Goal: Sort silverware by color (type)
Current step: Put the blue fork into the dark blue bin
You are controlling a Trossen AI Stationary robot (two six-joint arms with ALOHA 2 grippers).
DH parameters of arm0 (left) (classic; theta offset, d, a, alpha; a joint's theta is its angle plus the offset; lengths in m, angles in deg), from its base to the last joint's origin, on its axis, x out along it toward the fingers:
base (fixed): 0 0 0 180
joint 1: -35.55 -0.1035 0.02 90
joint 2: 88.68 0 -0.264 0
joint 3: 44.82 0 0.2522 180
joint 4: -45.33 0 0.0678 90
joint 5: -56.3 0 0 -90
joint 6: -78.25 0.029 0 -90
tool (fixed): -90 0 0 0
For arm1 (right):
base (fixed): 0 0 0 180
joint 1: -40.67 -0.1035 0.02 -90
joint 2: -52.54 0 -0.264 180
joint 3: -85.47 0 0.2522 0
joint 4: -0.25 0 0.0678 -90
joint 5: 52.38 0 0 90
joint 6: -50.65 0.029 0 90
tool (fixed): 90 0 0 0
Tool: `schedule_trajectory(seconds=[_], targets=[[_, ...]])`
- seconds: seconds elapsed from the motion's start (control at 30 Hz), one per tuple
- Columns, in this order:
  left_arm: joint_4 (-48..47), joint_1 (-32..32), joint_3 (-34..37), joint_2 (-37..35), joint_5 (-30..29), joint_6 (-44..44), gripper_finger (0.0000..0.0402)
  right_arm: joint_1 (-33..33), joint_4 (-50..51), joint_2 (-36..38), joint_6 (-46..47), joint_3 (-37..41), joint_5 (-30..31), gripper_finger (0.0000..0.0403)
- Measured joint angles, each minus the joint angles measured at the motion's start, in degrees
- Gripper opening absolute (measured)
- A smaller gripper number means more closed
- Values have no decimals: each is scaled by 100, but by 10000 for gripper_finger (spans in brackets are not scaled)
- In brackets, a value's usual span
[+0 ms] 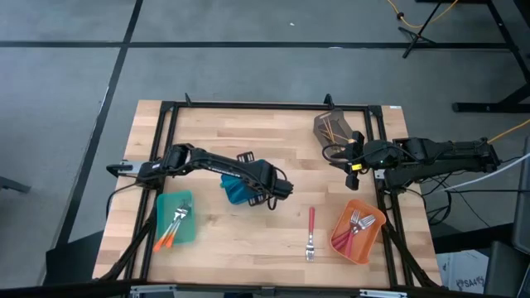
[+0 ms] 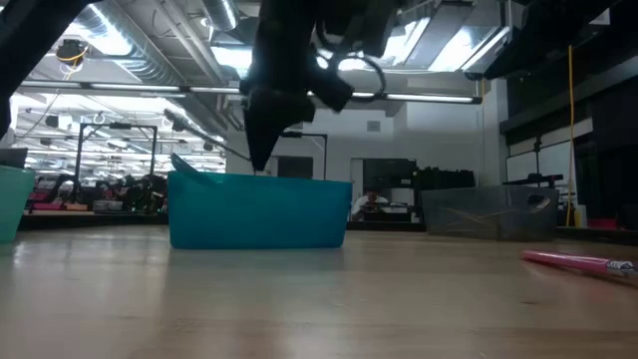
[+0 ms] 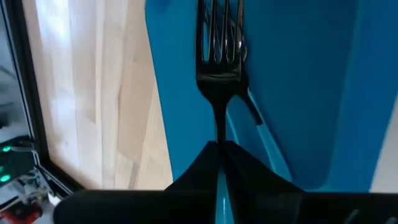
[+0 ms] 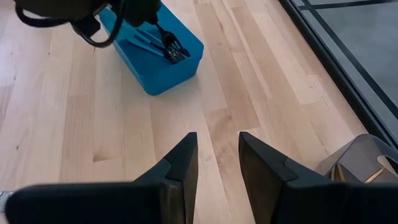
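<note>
My left gripper (image 1: 241, 193) hangs over the blue bin (image 1: 238, 190) at the table's middle and is shut on a fork (image 3: 219, 43) with a dark-looking metal head. In the low view the bin (image 2: 259, 211) hides the fork's head. Other blue-handled pieces (image 4: 140, 40) lie inside the bin. A red-handled fork (image 1: 311, 232) lies flat on the wood near the front. Orange-handled forks (image 1: 171, 228) lie in the teal bin, red-handled ones (image 1: 356, 225) in the orange bin, gold ones (image 1: 330, 126) in the grey bin. My right gripper (image 4: 217, 155) waits open over bare wood by the right edge. My left gripper pinches the fork by its neck (image 3: 218, 134), just behind the head, between the two fingertips (image 3: 199, 163). The fingers come from above, slanting down into the blue bin, and lie along the fork. Its tines (image 4: 176, 55) point ahead into the bin; whether they touch it, I cannot tell.
The teal bin (image 1: 175, 217) stands front left, the orange bin (image 1: 358, 230) front right, the grey bin (image 1: 333, 126) at the far right next to my right arm. A black frame (image 1: 265, 105) runs round the table. Bare wood lies between the blue bin and the orange bin.
</note>
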Motion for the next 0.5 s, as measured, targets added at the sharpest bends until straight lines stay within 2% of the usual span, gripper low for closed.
schedule_trajectory(seconds=[0.5], targets=[[132, -234, 911, 7, 48, -8, 10, 1, -4, 0, 0, 0, 0, 104]])
